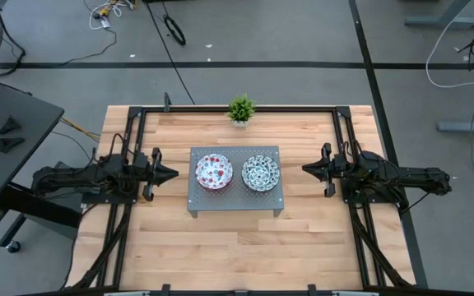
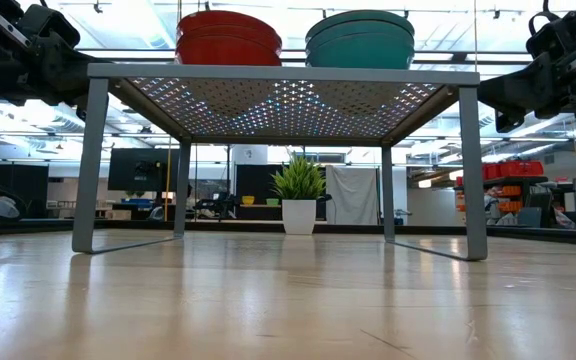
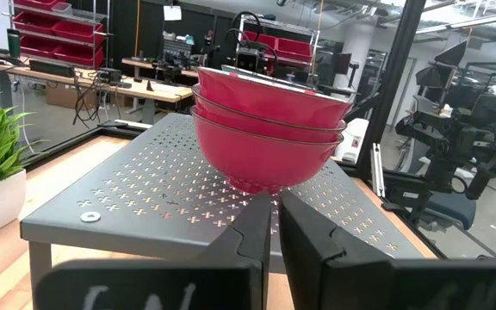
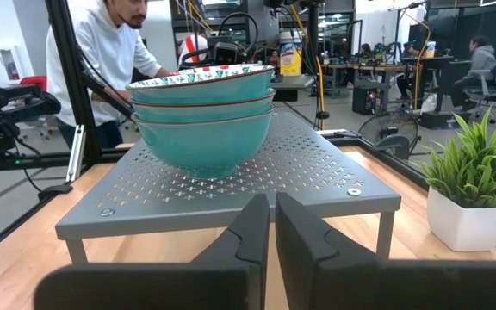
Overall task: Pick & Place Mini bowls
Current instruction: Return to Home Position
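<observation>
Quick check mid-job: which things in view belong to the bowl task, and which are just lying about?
Job: red-patterned bowl stack and blue-green bowl stack, both on the grey shelf; left gripper and right gripper, shut, flanking it.
Lying about: potted plant at the far edge of the table; person beyond it.

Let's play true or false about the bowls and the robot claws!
1. The three stacked red ceramic bowls stand on the grey perforated metal shelf. True.
2. The three stacked blue-green bowls sit under the shelf. False: they stand on top, beside the red ones.
3. The left gripper holds a bowl. False: it is shut and empty, beside the shelf.
4. The right gripper is shut and empty. True.
5. The small green potted plant stands off the shelf. True.
</observation>
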Motion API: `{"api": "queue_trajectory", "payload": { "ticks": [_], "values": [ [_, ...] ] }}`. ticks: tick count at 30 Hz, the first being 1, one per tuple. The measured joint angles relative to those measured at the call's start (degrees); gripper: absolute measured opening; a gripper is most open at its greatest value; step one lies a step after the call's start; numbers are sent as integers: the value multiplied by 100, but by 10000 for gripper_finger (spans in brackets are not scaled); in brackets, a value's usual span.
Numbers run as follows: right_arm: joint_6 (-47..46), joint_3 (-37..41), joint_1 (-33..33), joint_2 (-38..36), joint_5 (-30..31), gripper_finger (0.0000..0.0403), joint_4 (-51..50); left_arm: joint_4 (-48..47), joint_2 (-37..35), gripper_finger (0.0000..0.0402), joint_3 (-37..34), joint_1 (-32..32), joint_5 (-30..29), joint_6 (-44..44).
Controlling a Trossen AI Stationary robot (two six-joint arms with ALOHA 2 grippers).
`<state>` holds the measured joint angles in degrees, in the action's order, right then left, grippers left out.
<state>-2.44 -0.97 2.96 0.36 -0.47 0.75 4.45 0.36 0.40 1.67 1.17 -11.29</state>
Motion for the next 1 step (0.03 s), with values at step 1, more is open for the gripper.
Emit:
{"api": "queue_trajectory", "payload": {
  "ticks": [1],
  "values": [
    [1, 0, 0, 0, 0, 29, -1, -2, 0, 32, 0, 0, 0, -1]
  ]
}}
